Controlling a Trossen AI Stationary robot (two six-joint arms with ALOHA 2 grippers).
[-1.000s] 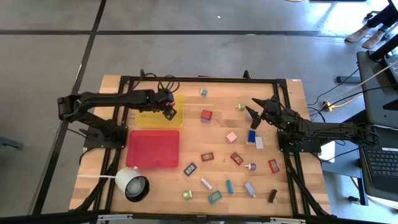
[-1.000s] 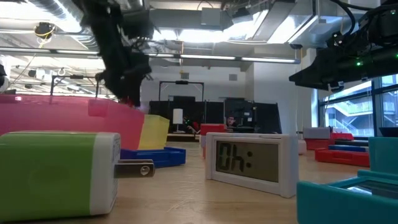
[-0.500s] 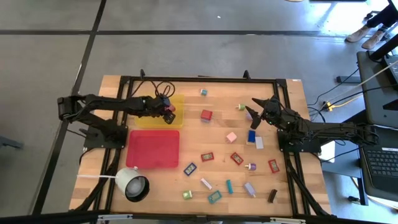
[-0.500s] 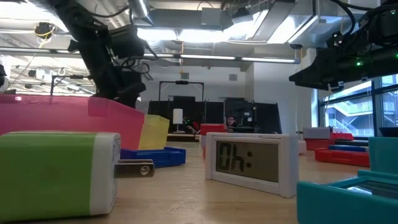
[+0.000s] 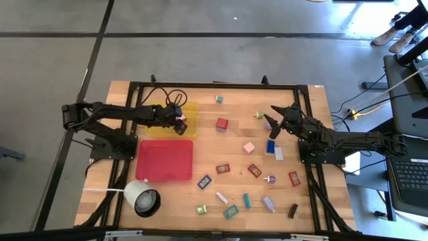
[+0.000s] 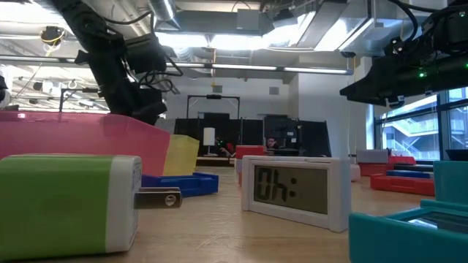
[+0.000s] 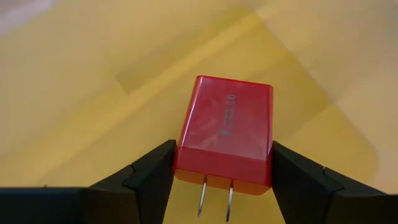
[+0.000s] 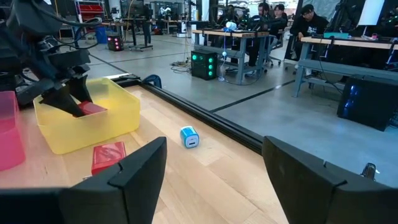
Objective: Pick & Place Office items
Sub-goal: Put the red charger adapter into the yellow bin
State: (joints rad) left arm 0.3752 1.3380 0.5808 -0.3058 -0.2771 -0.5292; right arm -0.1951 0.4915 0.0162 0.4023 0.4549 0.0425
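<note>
My left gripper [image 5: 179, 120] reaches down into the yellow tray [image 5: 158, 129] at the far left and is shut on a red plug charger [image 7: 227, 127]. The right wrist view shows that charger [image 8: 93, 107] low inside the yellow tray [image 8: 115, 121]. I cannot tell whether it touches the tray's floor. My right gripper [image 5: 271, 119] hovers open at the right, nothing between its fingers [image 8: 140, 171]. Many small office items lie on the wood, among them a red block [image 5: 222, 124], a pink piece [image 5: 249, 147] and a blue piece [image 5: 271, 146]. My left gripper pinches the red charger between its two fingers by two opposite sides, at the prong end [image 7: 185, 155]. The fingers slant down into the tray. The two metal prongs [image 7: 216, 198] point back toward the wrist, and the body sticks out past the fingertips.
A red tray [image 5: 164, 159] lies just near of the yellow one. A white round cup-like thing with a cord [image 5: 142, 198] sits at the near left. A small blue charger [image 8: 189, 137] lies by the far rail. A green charger [image 6: 69, 204] and a small clock [image 6: 296, 191] stand near the front edge.
My left gripper has gone down into the yellow tray with the red charger still held, most of the drop in the first half second; it now sits low behind the red tray's wall in the low view.
</note>
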